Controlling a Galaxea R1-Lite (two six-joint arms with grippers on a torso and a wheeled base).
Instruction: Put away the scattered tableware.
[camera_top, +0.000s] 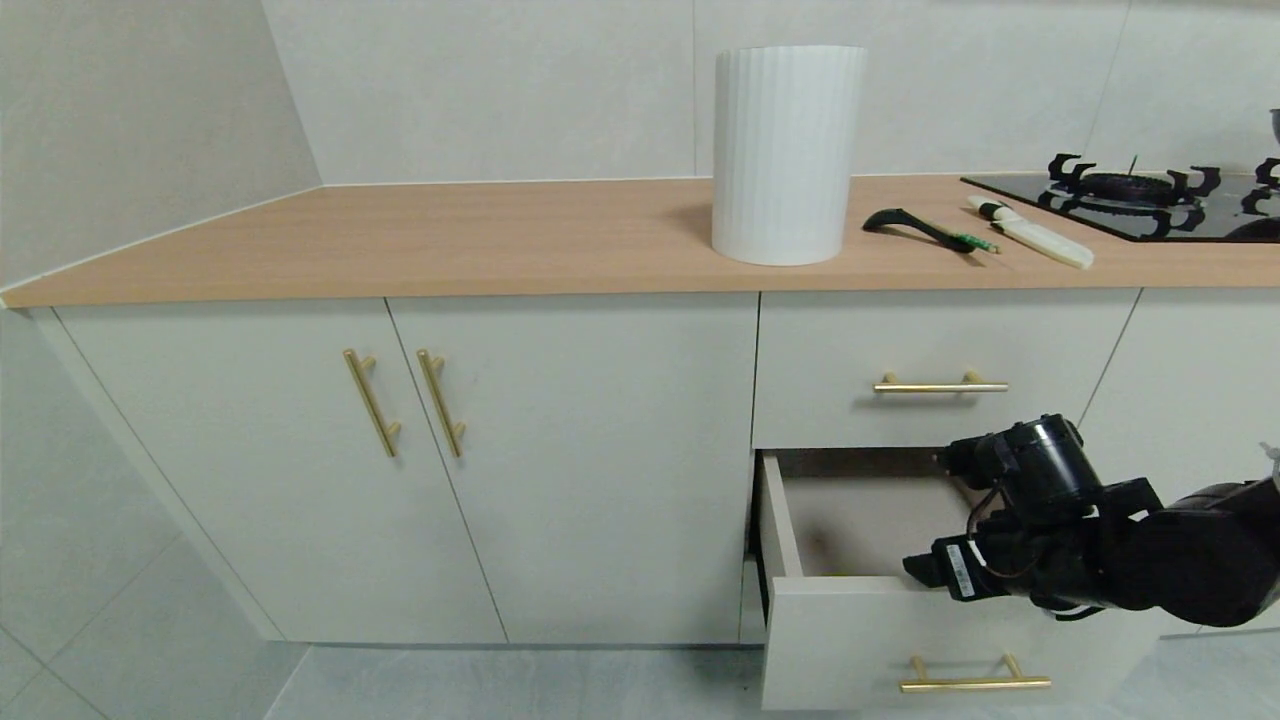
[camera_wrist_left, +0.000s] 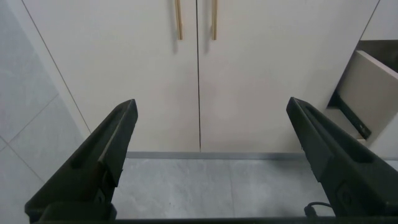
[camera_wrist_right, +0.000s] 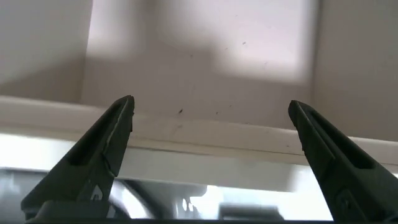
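Note:
On the wooden counter (camera_top: 400, 240), right of a tall white ribbed container (camera_top: 787, 150), lie a black ladle (camera_top: 915, 228) with a green-tipped handle and a long white utensil (camera_top: 1035, 238). Below them the lower drawer (camera_top: 850, 610) is pulled out, and nothing shows inside it. My right arm (camera_top: 1050, 520) hangs over the drawer's right front part. My right gripper (camera_wrist_right: 211, 102) is open over the drawer's front wall (camera_wrist_right: 205, 140) and holds nothing. My left gripper (camera_wrist_left: 211, 106) is open and low, facing the cabinet doors (camera_wrist_left: 199, 74), with nothing between its fingers.
A black gas hob (camera_top: 1140, 200) sits at the counter's far right. The upper drawer (camera_top: 940, 370) is closed, with a gold handle. Two cabinet doors (camera_top: 400, 450) with gold handles stand to the left. Grey tiled floor (camera_wrist_left: 211, 186) lies in front of the cabinets.

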